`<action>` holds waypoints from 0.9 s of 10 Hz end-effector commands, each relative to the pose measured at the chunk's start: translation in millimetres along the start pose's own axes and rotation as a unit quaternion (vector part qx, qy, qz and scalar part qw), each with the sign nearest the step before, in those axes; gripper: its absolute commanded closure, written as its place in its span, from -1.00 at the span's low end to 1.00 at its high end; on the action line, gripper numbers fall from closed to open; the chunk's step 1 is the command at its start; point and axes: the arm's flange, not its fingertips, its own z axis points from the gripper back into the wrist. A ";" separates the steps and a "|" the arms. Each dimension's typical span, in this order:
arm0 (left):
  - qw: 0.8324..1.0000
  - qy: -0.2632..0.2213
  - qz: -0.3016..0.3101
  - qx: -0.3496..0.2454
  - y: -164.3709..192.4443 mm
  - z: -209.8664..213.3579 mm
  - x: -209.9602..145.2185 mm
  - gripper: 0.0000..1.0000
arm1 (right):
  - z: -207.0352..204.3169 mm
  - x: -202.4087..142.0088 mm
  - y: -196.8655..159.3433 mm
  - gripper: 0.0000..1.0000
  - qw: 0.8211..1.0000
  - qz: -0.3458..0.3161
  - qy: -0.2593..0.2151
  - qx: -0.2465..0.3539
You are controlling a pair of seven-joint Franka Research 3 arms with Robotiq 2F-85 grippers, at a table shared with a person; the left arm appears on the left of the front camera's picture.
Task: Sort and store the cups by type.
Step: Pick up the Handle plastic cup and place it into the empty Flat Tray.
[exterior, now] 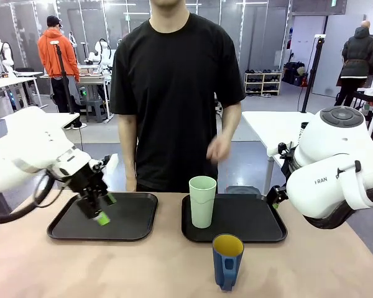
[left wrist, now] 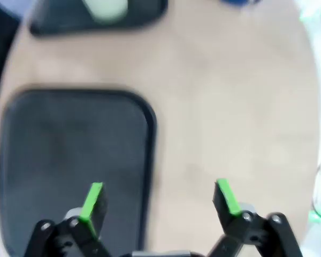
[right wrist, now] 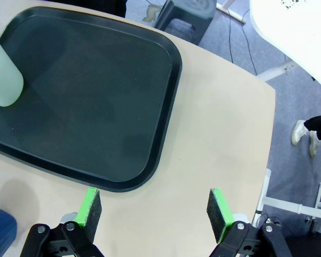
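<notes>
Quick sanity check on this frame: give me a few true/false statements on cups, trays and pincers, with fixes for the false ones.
1. The mint-green tumbler stands upright on the right tray. True.
2. The blue mug sits on the left tray. False: it stands on the bare table, in front of the right tray.
3. The left pincer is shut on a cup. False: it is open and empty, above the left tray.
4. The right pincer is open, holding nothing. True.
5. The person's hand grips the tumbler. False: the hand is raised above it, well apart.
</notes>
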 end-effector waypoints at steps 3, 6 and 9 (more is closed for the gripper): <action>0.980 0.167 0.109 -0.029 -47.3 46.4 -29.2 -1.00 | -0.3 0.7 0.3 -1.00 1.000 0.000 -0.001 0.000; 0.971 0.207 0.117 -0.026 -61.2 62.0 -68.2 -1.00 | -0.3 0.7 0.3 -1.00 1.000 0.000 -0.001 0.000; 0.975 0.203 0.091 -0.018 -63.8 58.7 -90.8 -1.00 | -0.3 0.7 0.3 -1.00 1.000 0.000 -0.001 0.000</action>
